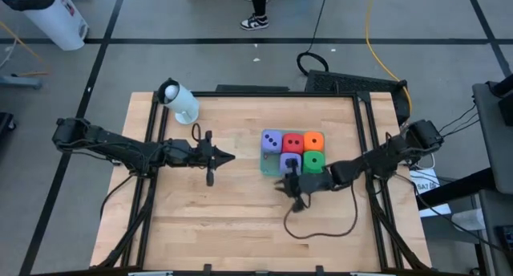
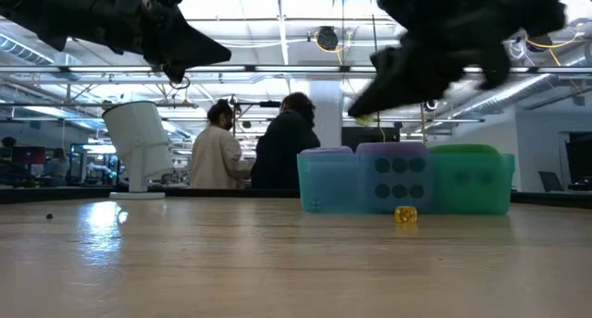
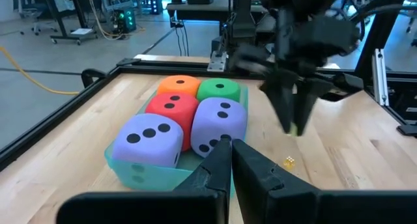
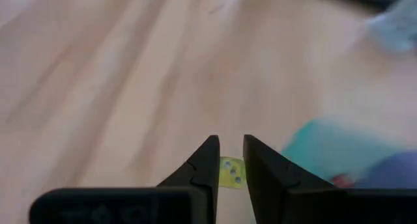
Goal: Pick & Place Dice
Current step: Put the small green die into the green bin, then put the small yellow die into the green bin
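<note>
Right of the desk's [image 1: 240,228] middle, five dice sit packed in a teal tray [image 3: 150,178]: two purple [image 3: 148,139], red [image 3: 171,108], orange [image 3: 180,86] and green [image 3: 219,90]. Just off the tray's near side, the right gripper [image 4: 231,160] hangs above the wood, jaws a sliver apart, a tiny yellow die [image 4: 229,172] showing between its tips; no grip, the die is on the table below. Left gripper [image 1: 228,156] hovers left of the tray, jaws pressed together, empty.

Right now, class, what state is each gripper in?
Left gripper: closed, empty.
Right gripper: slightly open, empty, above the small yellow die on the table.
</note>
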`<action>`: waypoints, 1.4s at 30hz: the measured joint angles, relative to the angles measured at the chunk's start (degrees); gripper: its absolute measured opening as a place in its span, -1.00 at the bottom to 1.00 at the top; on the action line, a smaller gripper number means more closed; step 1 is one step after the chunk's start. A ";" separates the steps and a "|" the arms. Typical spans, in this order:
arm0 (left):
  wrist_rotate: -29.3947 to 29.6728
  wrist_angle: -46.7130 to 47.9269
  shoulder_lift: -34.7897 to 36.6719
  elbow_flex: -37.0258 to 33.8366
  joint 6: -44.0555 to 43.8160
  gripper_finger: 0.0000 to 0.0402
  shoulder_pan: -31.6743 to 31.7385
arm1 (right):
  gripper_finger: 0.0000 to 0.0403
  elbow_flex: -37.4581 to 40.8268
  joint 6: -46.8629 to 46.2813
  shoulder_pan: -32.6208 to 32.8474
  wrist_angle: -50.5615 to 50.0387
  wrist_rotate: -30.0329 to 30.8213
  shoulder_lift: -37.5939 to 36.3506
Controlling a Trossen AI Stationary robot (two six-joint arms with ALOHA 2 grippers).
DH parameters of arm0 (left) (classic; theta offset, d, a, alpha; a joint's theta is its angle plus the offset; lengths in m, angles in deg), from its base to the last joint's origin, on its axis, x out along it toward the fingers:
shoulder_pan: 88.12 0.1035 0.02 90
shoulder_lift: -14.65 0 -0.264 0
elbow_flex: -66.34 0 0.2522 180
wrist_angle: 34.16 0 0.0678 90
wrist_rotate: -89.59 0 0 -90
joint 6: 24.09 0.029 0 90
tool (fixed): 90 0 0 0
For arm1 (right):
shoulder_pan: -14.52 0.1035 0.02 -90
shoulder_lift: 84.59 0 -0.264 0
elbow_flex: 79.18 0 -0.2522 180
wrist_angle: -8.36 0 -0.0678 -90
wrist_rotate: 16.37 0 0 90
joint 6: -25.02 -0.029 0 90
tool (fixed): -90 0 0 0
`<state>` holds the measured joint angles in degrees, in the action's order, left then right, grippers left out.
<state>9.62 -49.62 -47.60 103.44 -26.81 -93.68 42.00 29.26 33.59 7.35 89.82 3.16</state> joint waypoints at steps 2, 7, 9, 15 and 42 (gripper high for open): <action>0.00 -0.43 -0.01 0.00 0.00 -0.87 -0.01 | -0.75 -1.26 2.31 -1.53 2.16 3.19 0.02; -0.02 -0.90 -0.01 0.00 -0.38 -0.87 -0.01 | -0.75 -2.10 4.15 -8.16 5.98 4.19 0.04; -0.04 -0.88 0.01 0.00 -0.42 -0.87 -0.18 | -0.75 -2.10 3.35 -11.10 5.44 3.28 0.04; -0.09 -0.86 0.01 0.00 -0.16 -0.87 -1.05 | -0.51 -2.08 -3.37 -16.72 3.32 -1.55 0.57; -0.98 0.61 -0.01 0.00 0.84 -0.87 -0.86 | 0.20 -1.11 -1.39 6.38 -3.14 -1.66 1.29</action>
<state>8.63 -49.01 -47.60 103.44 -25.97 -94.54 40.90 27.87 39.97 4.22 88.16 4.45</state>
